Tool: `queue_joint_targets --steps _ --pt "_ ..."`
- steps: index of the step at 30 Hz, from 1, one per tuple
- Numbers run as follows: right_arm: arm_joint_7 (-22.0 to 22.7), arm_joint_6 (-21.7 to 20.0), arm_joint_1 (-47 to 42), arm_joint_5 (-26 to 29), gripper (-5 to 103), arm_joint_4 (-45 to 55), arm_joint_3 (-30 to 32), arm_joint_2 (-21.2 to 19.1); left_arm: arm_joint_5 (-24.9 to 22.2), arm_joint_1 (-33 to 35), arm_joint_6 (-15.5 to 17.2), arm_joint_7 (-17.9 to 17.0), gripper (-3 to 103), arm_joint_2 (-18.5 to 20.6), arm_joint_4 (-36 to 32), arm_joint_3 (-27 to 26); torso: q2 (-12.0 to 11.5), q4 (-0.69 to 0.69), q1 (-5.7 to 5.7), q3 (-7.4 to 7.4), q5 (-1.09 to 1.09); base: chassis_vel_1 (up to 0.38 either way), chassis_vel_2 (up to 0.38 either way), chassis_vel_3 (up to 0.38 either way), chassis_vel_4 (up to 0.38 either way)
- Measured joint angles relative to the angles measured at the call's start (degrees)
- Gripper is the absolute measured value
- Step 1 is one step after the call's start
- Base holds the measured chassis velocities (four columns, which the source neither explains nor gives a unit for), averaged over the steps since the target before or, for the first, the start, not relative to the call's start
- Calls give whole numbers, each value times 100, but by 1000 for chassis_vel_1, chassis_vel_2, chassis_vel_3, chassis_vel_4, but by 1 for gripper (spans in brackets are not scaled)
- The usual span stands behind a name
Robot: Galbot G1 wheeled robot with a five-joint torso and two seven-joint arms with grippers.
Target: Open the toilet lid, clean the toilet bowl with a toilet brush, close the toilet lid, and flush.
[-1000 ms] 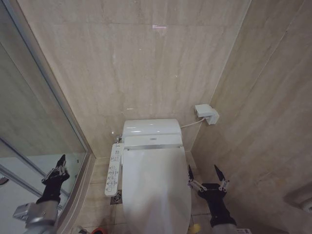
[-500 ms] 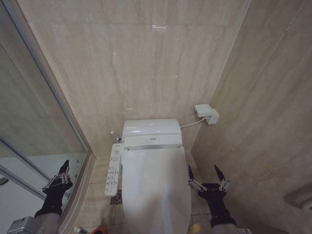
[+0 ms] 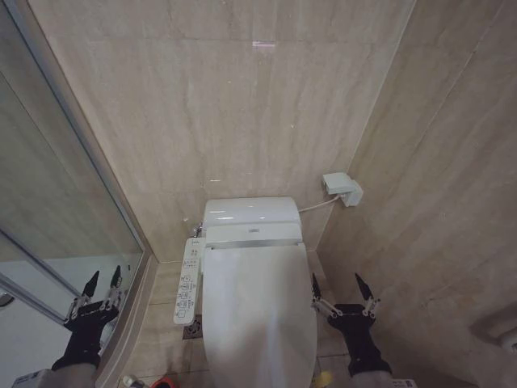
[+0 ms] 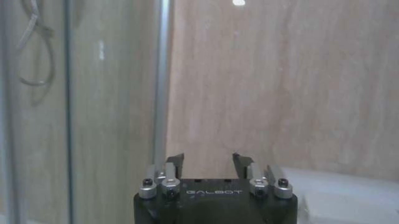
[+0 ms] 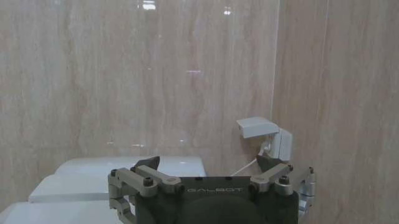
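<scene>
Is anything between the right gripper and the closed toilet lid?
Nothing visible. The right gripper hangs open just to the right of the toilet lid, with bare floor between them. The left gripper is open too, off by the glass shower partition.

- "GALBOT" stands in pale raised letters on the black housing of the left gripper (image 4: 208, 161), just below its metal finger mounts, in the left wrist view.
- "GALBOT" stands in the same lettering on the black housing of the right gripper (image 5: 210, 164), in the right wrist view.
- The long white plastic button panel (image 3: 188, 280) beside the white toilet carries small dark marks, too small to read.
- A small dark mark sits on the grey strip (image 3: 253, 234) behind the toilet's lid; it cannot be read.
</scene>
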Motion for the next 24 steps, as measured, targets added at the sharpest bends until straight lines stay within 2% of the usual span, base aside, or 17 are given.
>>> queue_joint_targets --steps 2,3,10,11,17,18,24 --pt "0 0 0 0 100 0 0 -2 65 9 18 83 39 30 2 -27 0 1 0 0 -1 0 0 0 0" --pt "0 0 0 0 100 0 0 0 206 7 16 248 66 68 23 -81 0 0 0 0 -1 0 0 0 0" --pt "0 0 0 0 100 0 0 -1 359 42 56 453 66 52 -32 -50 0 0 0 0 -1 0 0 0 0" --pt "0 0 0 0 100 0 0 -1 393 58 71 461 93 43 -52 -37 0 0 0 0 -1 0 0 0 0" --pt "0 0 0 0 100 0 0 -1 450 101 78 451 93 9 -140 -53 0 0 0 0 -1 0 0 0 0" --pt "0 0 0 0 100 0 0 0 442 123 85 433 100 2 -183 -57 0 0 0 0 -2 0 0 0 0" --pt "0 0 0 0 100 0 0 -1 326 228 182 344 100 -21 -424 -60 0 0 0 0 -1 0 0 0 0"
